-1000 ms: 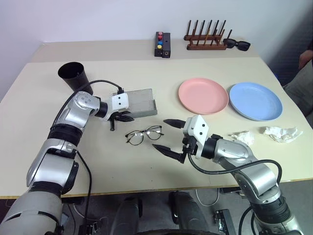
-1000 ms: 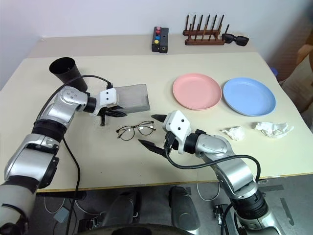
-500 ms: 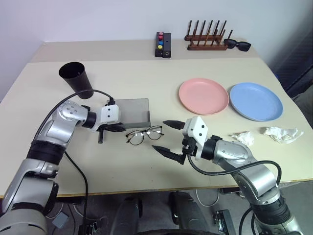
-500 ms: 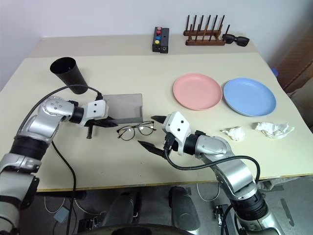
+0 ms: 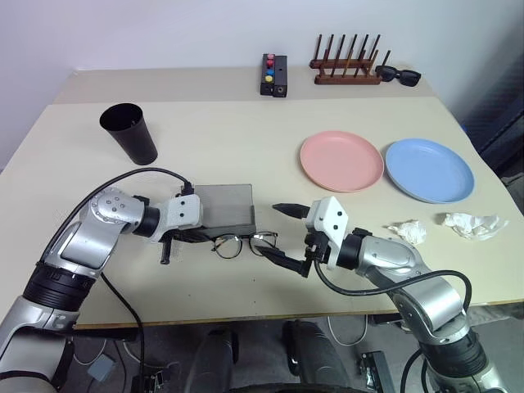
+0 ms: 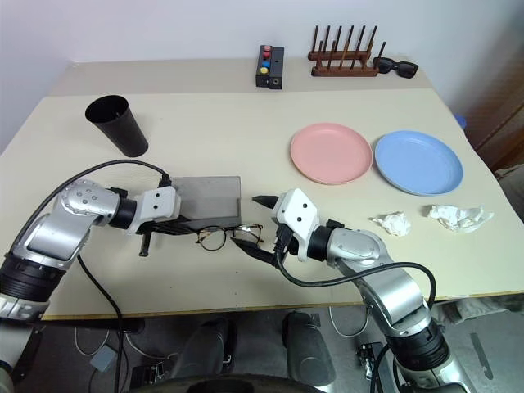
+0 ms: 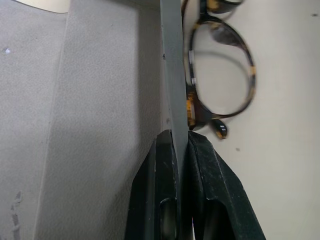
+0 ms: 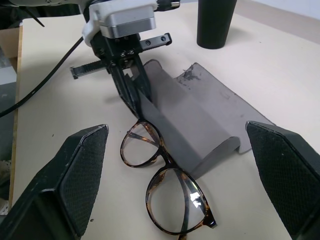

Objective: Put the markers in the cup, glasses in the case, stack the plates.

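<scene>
1. Dragged toward the robot since a second ago, the case [image 5: 223,208] now lies open right against the glasses [image 5: 243,242], where before it sat farther back with a gap between them.
2. The left gripper [image 8: 131,89] is clamped on the case's near wall, one finger inside and one outside, as the left wrist view shows.
3. The right gripper [image 5: 279,232] has kept its place, fingers spread wide apart and holding nothing, with the glasses lying just in front of its lower fingertip.
4. The cup [image 5: 128,133] stands upright near the surface's [image 5: 213,123] far left.
5. The pink plate [image 5: 341,160] and blue plate [image 5: 428,169] lie side by side, unstacked, on the right.
6. Two crumpled tissues [image 5: 449,225] lie near the blue plate.
</scene>
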You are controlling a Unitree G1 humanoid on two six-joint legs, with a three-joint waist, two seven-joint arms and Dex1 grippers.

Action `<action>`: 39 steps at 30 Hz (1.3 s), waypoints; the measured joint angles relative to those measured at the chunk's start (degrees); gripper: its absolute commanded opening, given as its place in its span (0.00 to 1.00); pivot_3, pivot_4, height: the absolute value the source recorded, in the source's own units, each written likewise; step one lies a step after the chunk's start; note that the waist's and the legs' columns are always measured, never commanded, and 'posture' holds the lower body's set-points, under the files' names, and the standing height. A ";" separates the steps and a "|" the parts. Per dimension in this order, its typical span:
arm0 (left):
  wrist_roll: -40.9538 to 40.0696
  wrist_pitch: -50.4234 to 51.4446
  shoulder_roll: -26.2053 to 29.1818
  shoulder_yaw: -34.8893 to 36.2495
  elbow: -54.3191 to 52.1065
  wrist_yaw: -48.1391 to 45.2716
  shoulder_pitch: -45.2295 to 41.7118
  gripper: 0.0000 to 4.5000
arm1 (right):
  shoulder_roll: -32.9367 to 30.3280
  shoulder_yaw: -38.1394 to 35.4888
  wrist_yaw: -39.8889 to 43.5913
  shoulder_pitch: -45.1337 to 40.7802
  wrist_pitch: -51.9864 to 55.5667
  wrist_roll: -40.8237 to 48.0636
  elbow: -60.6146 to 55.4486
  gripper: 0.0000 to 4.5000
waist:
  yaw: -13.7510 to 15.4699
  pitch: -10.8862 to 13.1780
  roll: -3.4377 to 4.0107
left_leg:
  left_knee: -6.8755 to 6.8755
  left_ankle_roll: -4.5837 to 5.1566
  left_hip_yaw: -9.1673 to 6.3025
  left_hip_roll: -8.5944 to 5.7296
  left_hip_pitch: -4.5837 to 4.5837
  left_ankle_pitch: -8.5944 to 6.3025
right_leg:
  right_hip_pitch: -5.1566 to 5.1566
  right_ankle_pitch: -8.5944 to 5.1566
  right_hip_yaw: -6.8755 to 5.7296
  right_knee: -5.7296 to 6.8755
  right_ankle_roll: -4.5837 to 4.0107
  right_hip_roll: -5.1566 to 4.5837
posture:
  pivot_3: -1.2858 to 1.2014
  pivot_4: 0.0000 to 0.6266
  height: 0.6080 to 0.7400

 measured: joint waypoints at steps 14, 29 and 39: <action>0.15 -2.78 -0.16 -0.03 4.94 -0.31 -2.42 0.02 | 0.14 0.01 -0.24 -0.01 0.02 -0.02 0.00 1.00 | -0.08 0.00 0.00 | 0.00 0.00 0.02 -0.02 0.01 0.00 | 0.00 0.00 0.00 0.00 0.00 0.00 | 0.52 0.24 0.96; -1.64 2.96 0.92 -0.02 1.12 -1.88 -1.78 0.65 | 0.14 0.01 -0.32 -0.10 0.01 -0.04 0.00 1.00 | -0.08 0.00 0.00 | 0.00 0.00 0.02 -0.01 0.00 0.00 | 0.00 0.00 0.00 0.00 0.00 0.00 | 0.52 0.24 0.96; -8.80 8.15 1.92 4.91 0.36 -2.57 -5.54 0.65 | 0.12 0.01 -0.21 -0.28 0.01 -0.04 0.00 1.00 | -0.09 0.00 0.00 | 0.00 0.00 0.02 0.00 0.00 0.00 | 0.00 0.00 0.00 0.00 0.00 0.00 | 0.52 0.24 0.96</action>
